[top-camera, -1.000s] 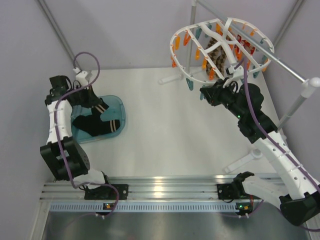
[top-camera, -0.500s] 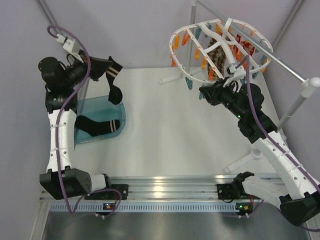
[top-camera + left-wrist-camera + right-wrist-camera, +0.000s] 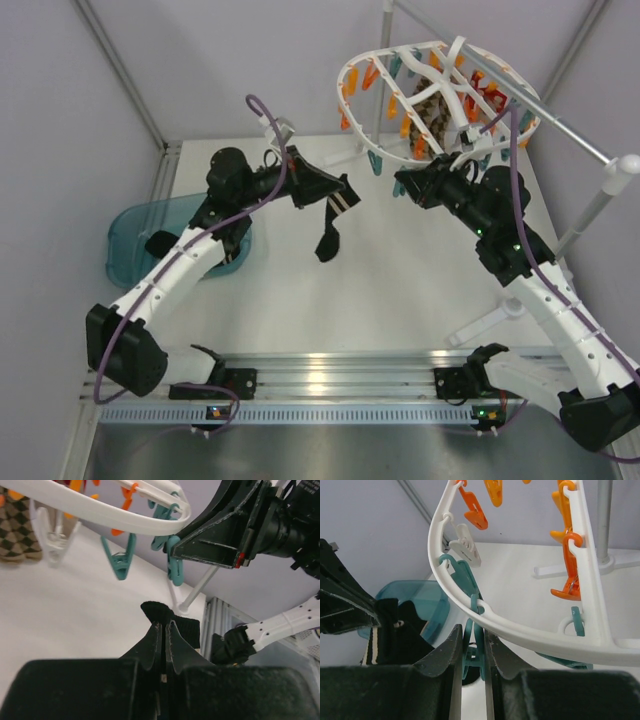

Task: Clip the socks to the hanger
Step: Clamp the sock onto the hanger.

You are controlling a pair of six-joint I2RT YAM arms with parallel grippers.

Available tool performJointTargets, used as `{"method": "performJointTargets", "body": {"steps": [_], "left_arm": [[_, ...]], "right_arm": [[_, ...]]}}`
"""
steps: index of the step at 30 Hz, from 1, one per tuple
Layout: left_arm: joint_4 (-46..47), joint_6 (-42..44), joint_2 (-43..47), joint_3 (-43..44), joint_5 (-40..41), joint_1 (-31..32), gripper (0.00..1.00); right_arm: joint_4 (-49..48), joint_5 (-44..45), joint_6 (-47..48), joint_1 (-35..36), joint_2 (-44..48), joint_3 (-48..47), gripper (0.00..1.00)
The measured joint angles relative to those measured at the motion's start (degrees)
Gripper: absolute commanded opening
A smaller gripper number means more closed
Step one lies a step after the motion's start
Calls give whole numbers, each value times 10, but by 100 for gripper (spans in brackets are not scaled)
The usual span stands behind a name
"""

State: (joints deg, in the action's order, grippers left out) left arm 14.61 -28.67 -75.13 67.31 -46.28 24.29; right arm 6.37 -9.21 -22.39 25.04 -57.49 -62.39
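My left gripper (image 3: pixel 343 194) is shut on one black striped sock (image 3: pixel 328 233), which hangs limp above the table; its cuff shows past the gripper (image 3: pixel 163 628) as black fabric (image 3: pixel 186 628). The second sock (image 3: pixel 165 243) lies in the teal bin (image 3: pixel 125 240). The white oval hanger (image 3: pixel 352 72) hangs at the back right, and its rim shows in both wrist views (image 3: pixel 100 522) (image 3: pixel 470 600). My right gripper (image 3: pixel 401 186) (image 3: pixel 472 632) is shut on a teal clip (image 3: pixel 472 652) under the rim. The held sock (image 3: pixel 385 630) is left of that clip, apart from it.
A brown patterned sock (image 3: pixel 436 112) (image 3: pixel 15 530) hangs clipped inside the hanger. Orange clips (image 3: pixel 472 510) and teal clips (image 3: pixel 122 560) fringe the rim. A grey metal pole (image 3: pixel 565 125) carries the hanger, and white stand legs (image 3: pixel 490 320) rest on the table at the right.
My left arm lifted one sock out of the teal bin and swung it right, toward the hanger and the right gripper. The right gripper stayed at the clip.
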Motion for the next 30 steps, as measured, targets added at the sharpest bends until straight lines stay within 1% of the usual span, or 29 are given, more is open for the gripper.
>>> {"method": "performJointTargets", "body": {"steps": [2,8,11,17,24,30], "left_arm": [[35,-28,-22,0,9,30,0],[150,-100,-104,0,24,72,0],[191,-132,-140,-3,36,85,0],[274,-182,-180,-12,75,94,0],[327,-208,-188,-15,103,102,0],[341,-214,-188,-26,110,104,0]], "right_arm": [[-3,-4,-7,-1,0,0,0],[-8,-9,-29,-6,0,0,0],[-8,-10,-44,-9,0,0,0],[-10,-11,-80,-19,-6,0,0],[-13,-17,-124,-31,-38,0,0],[-26,-23,-148,-32,-49,0,0]]}}
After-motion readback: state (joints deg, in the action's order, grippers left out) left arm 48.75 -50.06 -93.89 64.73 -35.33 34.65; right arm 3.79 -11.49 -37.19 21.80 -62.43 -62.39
